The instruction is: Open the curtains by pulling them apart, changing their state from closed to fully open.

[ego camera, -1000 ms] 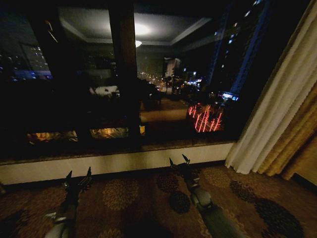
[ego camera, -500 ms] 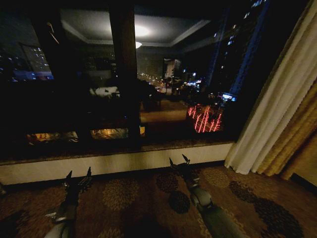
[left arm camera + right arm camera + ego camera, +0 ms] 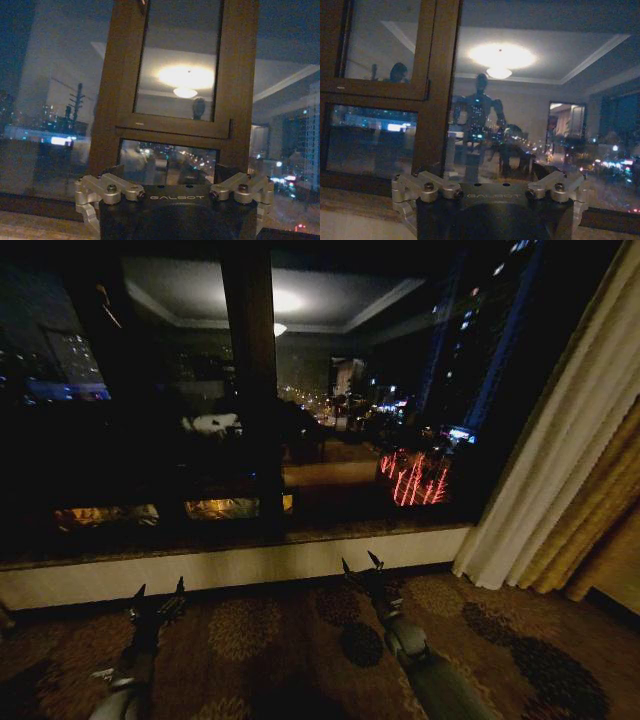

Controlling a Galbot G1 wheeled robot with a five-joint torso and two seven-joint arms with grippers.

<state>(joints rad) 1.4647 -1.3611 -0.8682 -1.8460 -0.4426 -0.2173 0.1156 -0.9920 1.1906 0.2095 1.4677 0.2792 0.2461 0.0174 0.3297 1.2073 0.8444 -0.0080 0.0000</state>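
Curtains (image 3: 560, 460) bunched at the window's (image 3: 330, 390) right edge, beside a yellow drape (image 3: 600, 530); glass bare. Left gripper (image 3: 160, 590) low over the carpet (image 3: 250, 640), jaws wide, holding nothing. Right gripper (image 3: 362, 565) near the sill (image 3: 230, 565), jaws wide, holding nothing.

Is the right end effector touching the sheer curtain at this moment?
Apart. The head view shows the right end effector low before the window ledge, with open carpet between it and the sheer curtain gathered at the right.
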